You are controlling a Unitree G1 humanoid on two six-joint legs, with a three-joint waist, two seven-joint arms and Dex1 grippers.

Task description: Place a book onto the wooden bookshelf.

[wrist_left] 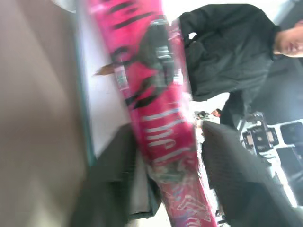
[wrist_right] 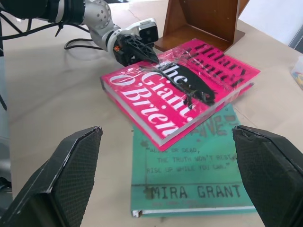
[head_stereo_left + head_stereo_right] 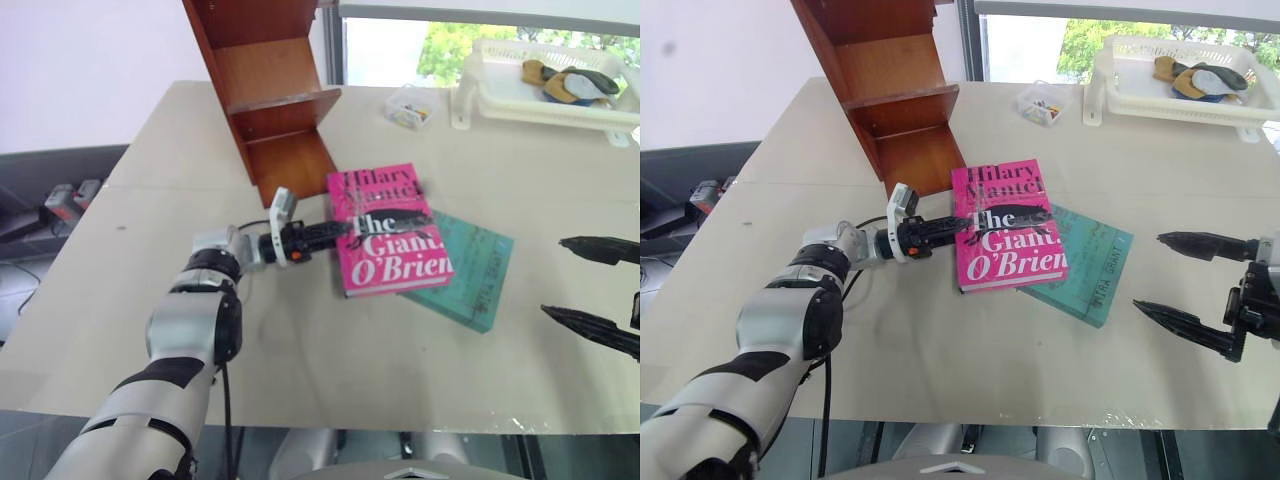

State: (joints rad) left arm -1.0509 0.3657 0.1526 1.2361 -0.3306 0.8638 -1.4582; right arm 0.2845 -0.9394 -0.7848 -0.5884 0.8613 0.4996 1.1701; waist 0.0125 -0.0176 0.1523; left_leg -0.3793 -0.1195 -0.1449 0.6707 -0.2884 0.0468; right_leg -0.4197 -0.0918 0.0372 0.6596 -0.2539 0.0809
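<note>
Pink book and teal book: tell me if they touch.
Touching. Right wrist view shows the pink book lying directly on the teal book, overlapping its upper part.

In the head views the counter (image 3: 300, 380) spans the frame. The wooden bookshelf (image 3: 265, 95) stands at upper centre-left. Just below and right of its base lies the book (image 3: 388, 232), at frame centre, resting partly on a second book (image 3: 470, 275) that juts out to its lower right. The left end effector (image 3: 335, 235) reaches in from the lower left to the book's left edge, one finger above the cover and one below. The right end effector (image 3: 1185, 280) hangs at the right edge, apart from both books. A basket tray (image 3: 540, 85) sits at upper right, a small box (image 3: 408, 107) left of it.
</note>
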